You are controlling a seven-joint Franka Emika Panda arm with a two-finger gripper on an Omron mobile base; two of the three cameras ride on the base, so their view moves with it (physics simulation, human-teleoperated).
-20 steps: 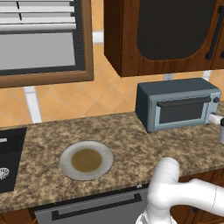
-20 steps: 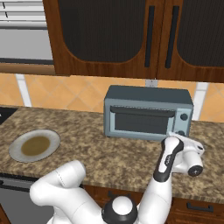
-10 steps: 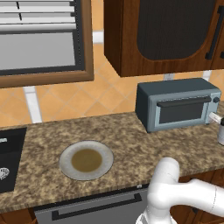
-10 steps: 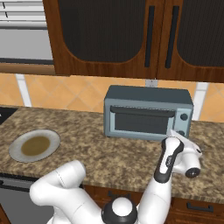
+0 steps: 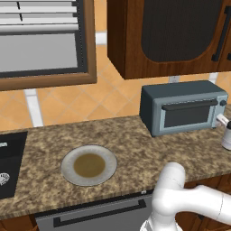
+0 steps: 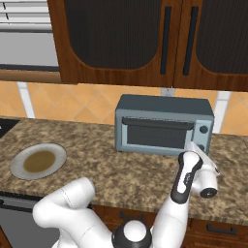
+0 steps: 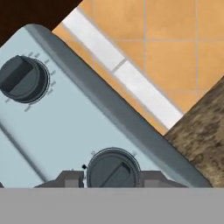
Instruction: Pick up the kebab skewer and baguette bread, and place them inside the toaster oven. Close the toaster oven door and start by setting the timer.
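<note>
Toaster oven [image 6: 163, 124]: boxy grey-blue, door shut, 2 dark knobs.

I'm in a home kitchen here: a speckled granite counter [image 5: 135, 149] runs under dark wooden wall cabinets [image 6: 145, 38], with orange tile backsplash [image 5: 108, 99] behind it. There's a grey-blue toaster oven [image 6: 162, 123] sitting on the counter, a plate [image 5: 89, 164] beside it, and a dark sink [image 5: 9, 167] at the far left. Up close I'm seeing oven knobs [image 7: 114, 169] and that same tile.
</note>
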